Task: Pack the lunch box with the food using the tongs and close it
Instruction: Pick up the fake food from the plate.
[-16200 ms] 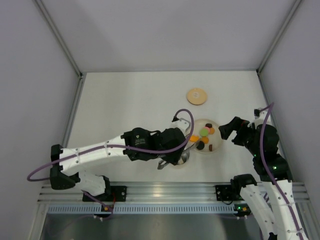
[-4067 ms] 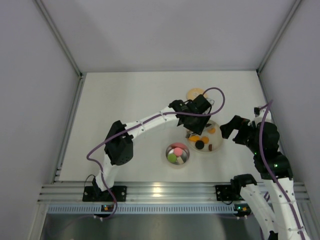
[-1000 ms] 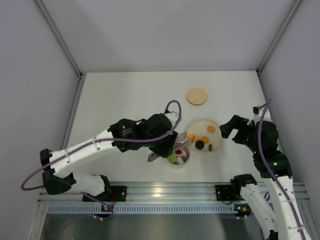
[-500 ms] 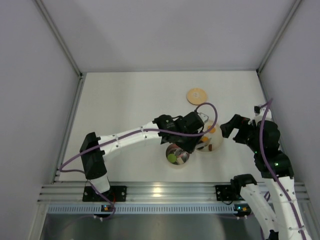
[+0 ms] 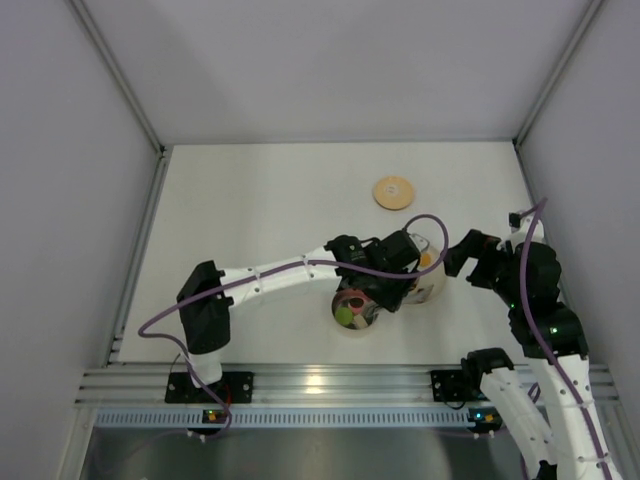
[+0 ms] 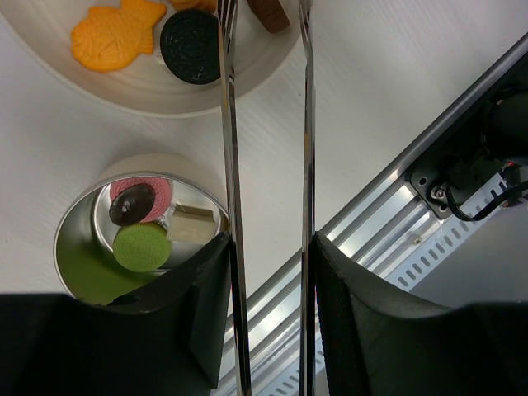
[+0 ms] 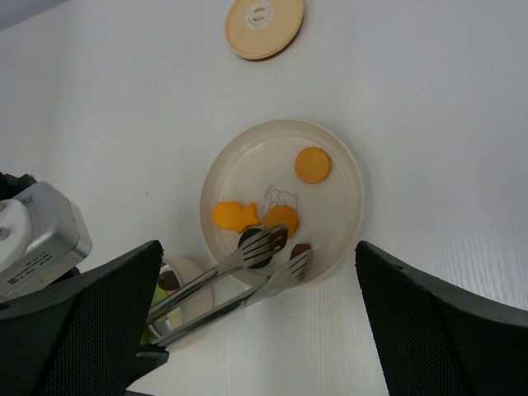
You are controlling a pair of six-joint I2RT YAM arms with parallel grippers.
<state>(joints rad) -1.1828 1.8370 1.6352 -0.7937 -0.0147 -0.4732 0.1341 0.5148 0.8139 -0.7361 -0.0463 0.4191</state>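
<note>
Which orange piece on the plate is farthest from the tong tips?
The lone round orange piece, set apart; the fish-shaped piece and the other round piece lie beside the tongs.

My table [image 5: 260, 200] is white and flat. Three things sit on it. The round lid [image 5: 393, 192] lies far from me, well apart from the others. The plate [image 7: 342, 206] sits nearer. The lunch box [image 6: 70, 247] stands just beside the plate, on my side.

Shiny steel lunch box [image 6: 73, 239] with green disc [image 6: 142, 247], pink piece [image 6: 158, 190] and cream cube [image 6: 191, 224], pale cream plate [image 7: 340, 216] faintly printed, 3 orange pieces [image 7: 313, 165], black ridged cookie [image 6: 191, 46], silver tongs [image 6: 308, 148], tan lid [image 7: 264, 23], white table [image 5: 260, 200]
</note>
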